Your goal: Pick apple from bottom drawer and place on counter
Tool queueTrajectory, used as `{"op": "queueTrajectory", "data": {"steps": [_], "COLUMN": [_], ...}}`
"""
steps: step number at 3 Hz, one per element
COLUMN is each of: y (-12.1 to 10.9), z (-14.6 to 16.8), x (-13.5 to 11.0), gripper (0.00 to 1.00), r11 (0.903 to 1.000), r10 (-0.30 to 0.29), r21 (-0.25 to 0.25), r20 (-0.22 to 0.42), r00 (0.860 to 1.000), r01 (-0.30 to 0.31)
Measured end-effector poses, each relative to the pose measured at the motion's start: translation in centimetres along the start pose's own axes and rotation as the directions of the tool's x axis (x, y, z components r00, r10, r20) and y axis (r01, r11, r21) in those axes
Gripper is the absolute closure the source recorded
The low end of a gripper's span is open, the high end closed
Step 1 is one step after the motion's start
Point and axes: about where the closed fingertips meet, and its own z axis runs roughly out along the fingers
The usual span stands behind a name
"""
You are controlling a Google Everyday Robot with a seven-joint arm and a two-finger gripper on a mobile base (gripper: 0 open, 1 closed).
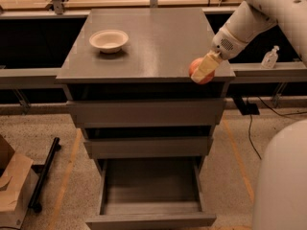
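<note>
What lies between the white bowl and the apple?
Only bare counter, in the camera view; the gripper holds the apple at the counter's front right edge, the white bowl sits rear left.

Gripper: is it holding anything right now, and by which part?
Yes. The gripper holds the apple, clamped across its middle, at the front right edge of the counter.
</note>
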Motion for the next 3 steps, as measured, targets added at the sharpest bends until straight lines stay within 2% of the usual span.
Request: {"op": "queueTrajectory", "data": {"steps": [1, 2, 3], "y": [0.1, -0.8, -2.6], "z": [-2.9, -4.0, -3.5], "x": [-1.3, -2.2, -3.4], "gripper": [1.00, 1.00, 1.00], "r11": [0.9981, 0.9972, 0.9974], "r10": [-0.024, -0.018, 0.001], "r21": [0.057, 0.074, 0.071], "r20": [0.008, 0.040, 0.094], "r00": [1.000, 0.999, 0.996], "r01": [0.023, 0.015, -0.008]}}
